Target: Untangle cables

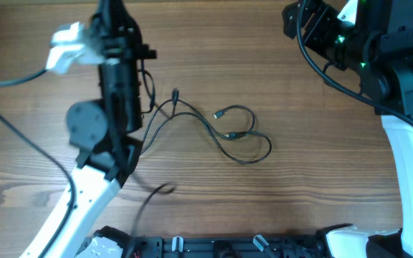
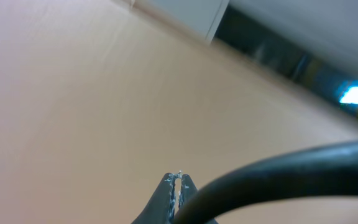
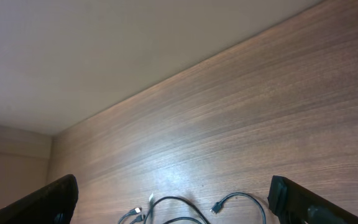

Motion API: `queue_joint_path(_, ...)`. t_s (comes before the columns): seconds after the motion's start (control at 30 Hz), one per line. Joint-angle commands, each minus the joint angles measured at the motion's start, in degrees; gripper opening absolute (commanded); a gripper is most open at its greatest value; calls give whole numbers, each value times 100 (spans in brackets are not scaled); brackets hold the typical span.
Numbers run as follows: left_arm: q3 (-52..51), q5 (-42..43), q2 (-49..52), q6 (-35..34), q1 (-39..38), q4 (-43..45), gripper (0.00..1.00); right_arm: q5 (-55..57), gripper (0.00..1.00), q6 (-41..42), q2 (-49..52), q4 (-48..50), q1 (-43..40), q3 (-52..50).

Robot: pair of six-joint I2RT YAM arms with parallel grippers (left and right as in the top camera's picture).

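Observation:
The cables (image 1: 239, 135) lie as loose thin black loops in the middle of the wooden table, with small plug ends (image 1: 219, 113) spread apart. One strand runs left under my left arm (image 1: 117, 93). My left gripper (image 2: 178, 182) is shut, with nothing showing between its tips; a blurred thick black cord (image 2: 291, 165) crosses close in front of its camera. High at the back right, my right gripper (image 3: 173, 182) hangs open and wide, well clear of the table. The cables (image 3: 176, 202) and a plug (image 3: 216, 207) show below it, untouched.
A thick black wire (image 1: 13, 80) runs from the left arm off the left edge. A thin dark cord end (image 1: 162, 189) swings in the air near the front. The arm bases and a black rail (image 1: 214, 247) line the front edge. A wall (image 3: 104, 56) borders the table's far side.

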Motion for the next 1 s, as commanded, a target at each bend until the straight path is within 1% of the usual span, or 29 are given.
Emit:
queue_joint_path(0.0,111,-817,422,1591,219,2,4,116,100,-118,28,-46,4,11)
queue_joint_path(0.1,304,-833,542,1661,466,2,5,116,100,-118,28,-72,4,11)
queue_joint_path(0.13,372,-833,555,1661,533,2,11,116,100,-118,28,-72,4,9)
queue_joint_path(0.2,553,-815,579,1661,715,-31,26,114,100,-118,28,-74,4,9)
queue_joint_path(0.23,664,-647,588,1659,841,-140,29,114,100,-118,28,-74,4,9)
queue_joint_path(0.27,789,-348,603,1639,968,-356,30,114,100,-116,28,-74,4,9)
queue_joint_path(0.3,951,-127,623,1639,1064,-649,30,111,100,-118,28,-76,4,9)
queue_joint_path(0.37,1488,243,739,1563,1237,-1545,29,111,100,-118,28,-81,4,9)
queue_joint_path(0.43,2529,627,1051,1091,1506,-2990,24,105,100,-116,28,-83,4,9)
queue_joint_path(0.5,3644,990,1508,697,1825,-4234,19,42,100,-114,28,-103,4,9)
queue_joint_path(0.57,4747,1346,2041,328,2133,-5348,15,-22,100,-120,28,-136,4,9)
queue_joint_path(0.63,5757,2068,2621,129,2446,-6339,15,-42,100,-116,28,-146,4,-11)
queue_joint_path(0.7,6384,2664,3084,26,2686,-6907,15,-39,100,-116,28,-160,4,-35)
queue_joint_path(0.73,6603,2771,3296,-72,2787,-7099,16,-42,100,-116,28,-160,4,-68)
queue_joint_path(0.83,6778,2774,3768,-166,3136,-7300,15,-210,100,-118,39,-210,4,-109)
queue_joint_path(0.93,6778,2771,4148,-190,3606,-7440,13,-463,100,-122,48,-223,4,-181)
queue_joint_path(0.97,6778,2739,4315,-330,3873,-7536,12,-490,100,-122,66,-251,4,-181)
